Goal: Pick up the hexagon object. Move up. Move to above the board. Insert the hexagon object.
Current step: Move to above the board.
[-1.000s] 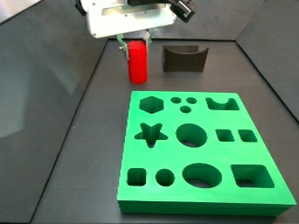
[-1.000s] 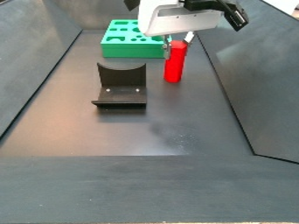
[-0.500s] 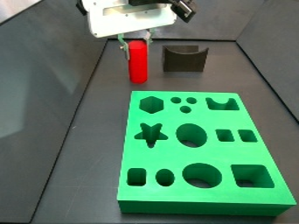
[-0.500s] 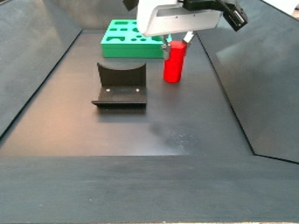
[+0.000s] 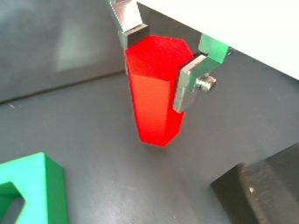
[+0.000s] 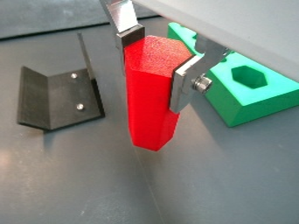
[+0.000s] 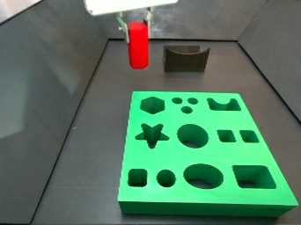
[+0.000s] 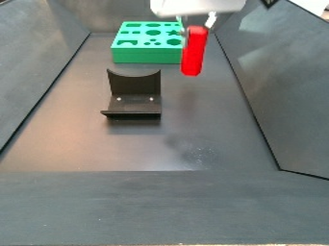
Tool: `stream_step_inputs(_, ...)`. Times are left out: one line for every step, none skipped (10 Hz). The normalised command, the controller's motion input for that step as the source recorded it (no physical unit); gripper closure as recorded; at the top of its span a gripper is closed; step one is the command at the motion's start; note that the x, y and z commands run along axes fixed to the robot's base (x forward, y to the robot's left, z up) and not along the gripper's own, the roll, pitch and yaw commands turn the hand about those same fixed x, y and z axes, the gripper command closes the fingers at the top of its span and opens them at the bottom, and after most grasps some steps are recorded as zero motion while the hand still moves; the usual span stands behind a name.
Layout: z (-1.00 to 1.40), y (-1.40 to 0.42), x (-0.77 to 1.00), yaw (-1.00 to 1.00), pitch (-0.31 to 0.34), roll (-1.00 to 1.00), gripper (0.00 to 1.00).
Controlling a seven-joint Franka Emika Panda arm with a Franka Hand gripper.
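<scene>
In a side view, the gripper hangs at the upper left with its 2 jaws closed on the top of the hexagon object, which stands upright and appears lifted clear of the dark floor. In both wrist views the silver fingers press flat against opposite faces of the red peg. The fixture sits just to the right, apart from the peg. The board lies nearer the camera, lower right, its holes unfilled.
</scene>
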Motion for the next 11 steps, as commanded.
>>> stream_step_inputs(1.00,0.23,0.37,0.20,0.555,-0.11,1.00)
stream_step_inputs(1.00,0.23,0.38,0.19,0.570,-0.11,1.00)
stream_step_inputs(1.00,0.21,0.37,0.11,0.478,-0.11,1.00)
stream_step_inputs(1.00,0.20,0.35,0.08,0.395,-0.10,1.00)
stream_step_inputs(1.00,0.19,0.33,0.05,0.274,-0.10,1.00)
stream_step_inputs(1.00,0.18,0.31,0.01,0.162,-0.09,1.00)
stream_step_inputs(1.00,0.17,0.28,0.00,0.117,-0.09,1.00)
stream_step_inputs(1.00,0.16,0.26,-0.01,0.093,-0.09,1.00)
stream_step_inputs(1.00,0.15,0.23,-0.02,0.081,-0.09,1.00)
stream_step_inputs(1.00,0.13,0.19,-0.03,0.081,-0.09,1.00)
stream_step_inputs(0.95,0.11,0.16,-0.03,0.078,-0.09,1.00)
